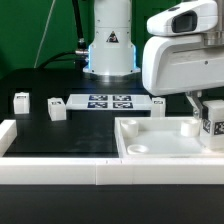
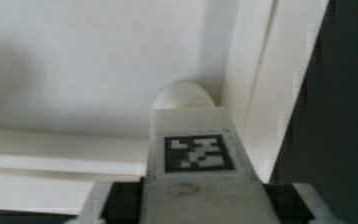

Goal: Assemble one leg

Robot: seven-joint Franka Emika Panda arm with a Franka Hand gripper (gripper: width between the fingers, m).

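Right now the arm has the leg [image 2: 199,150] clamped between its fingers [image 2: 119,203], one on each flank of the block. The tagged face is turned toward the wrist camera, which leaves the peg end free to go downward. In the exterior view the leg hangs upright at that view's right edge, over the near right corner of the big white tray-like panel [image 1: 160,150]. I can't make out whether its lower end is already touching the panel or hanging just above it.

The reason for holding it there looks plain from the wrist view. A rounded corner socket [image 2: 190,95] sits just beyond the leg, tight against the panel's raised wall [image 2: 256,70]. I'd judge the arm is lining the peg up with that socket before lowering or screwing it in. Gripping the leg by its sides keeps it vertical, which the insertion will probably need.

The panel itself lies flat on the black tabletop [image 1: 60,135], pushed into the corner of the white border rail [image 1: 50,172], presumably so it won't slide under the push. Off to the exterior view's left, well apart from the action, spare legs [image 1: 57,109] wait near the marker board [image 1: 105,102]. Behind them stands the arm's base [image 1: 110,45].

The likely snag is misalignment: a slightly off-centre leg would catch the socket's rim or the wall beside it.
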